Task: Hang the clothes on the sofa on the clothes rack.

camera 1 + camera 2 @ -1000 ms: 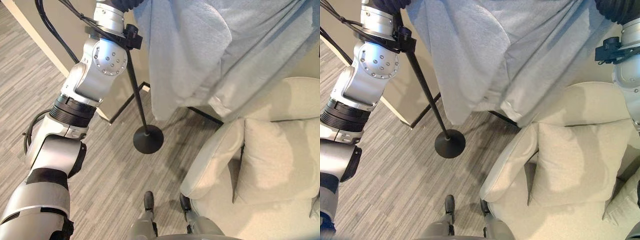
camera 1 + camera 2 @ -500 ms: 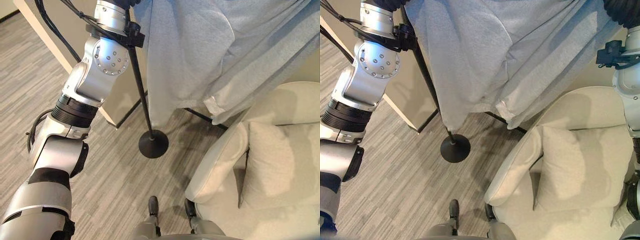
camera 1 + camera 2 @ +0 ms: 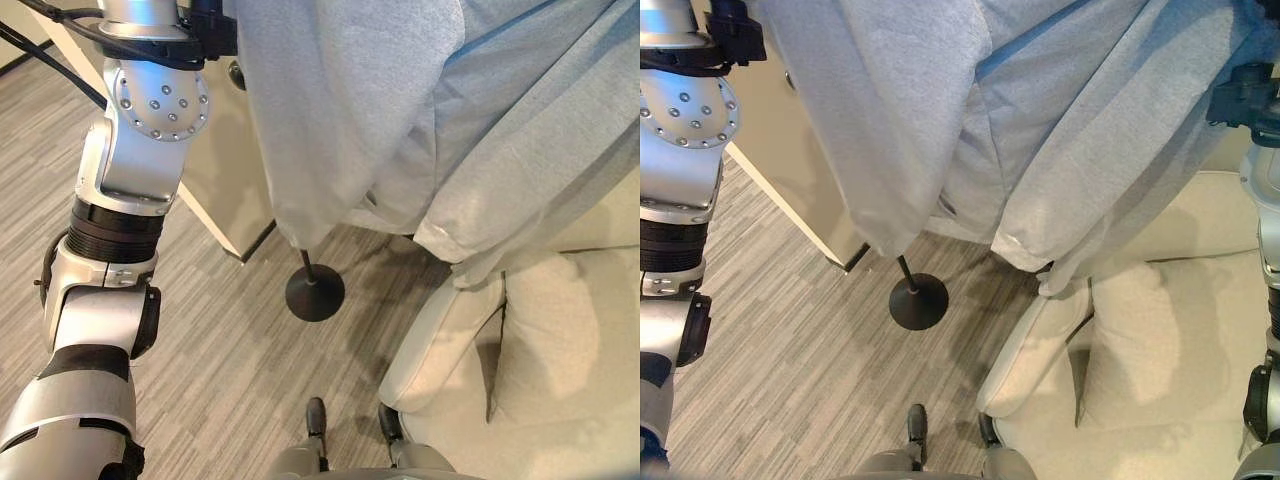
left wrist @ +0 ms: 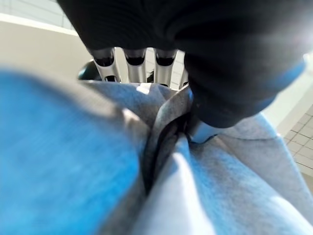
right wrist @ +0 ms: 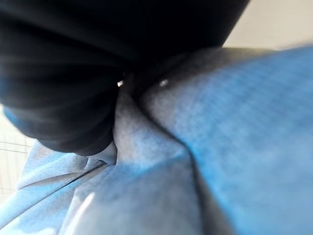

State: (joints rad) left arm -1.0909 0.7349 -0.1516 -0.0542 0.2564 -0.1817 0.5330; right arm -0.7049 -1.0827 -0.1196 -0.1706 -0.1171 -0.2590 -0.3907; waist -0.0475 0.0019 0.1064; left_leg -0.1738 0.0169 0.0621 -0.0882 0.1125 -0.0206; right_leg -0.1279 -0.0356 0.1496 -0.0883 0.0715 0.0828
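You have the grey garment (image 3: 400,120) held up high between both arms, hanging in front of you above the sofa (image 3: 540,380). In the left wrist view your left hand (image 4: 137,61) has its fingers curled over a bunched fold of the cloth. Your right hand (image 5: 73,73) looks clamped on a gathered fold too, though its fingers are hidden, so I cannot tell for sure. What matters: the clothes rack (image 3: 314,292) stands on the floor (image 3: 200,380) directly behind the garment's left part, its pole rising up under the cloth, nearer your left arm.
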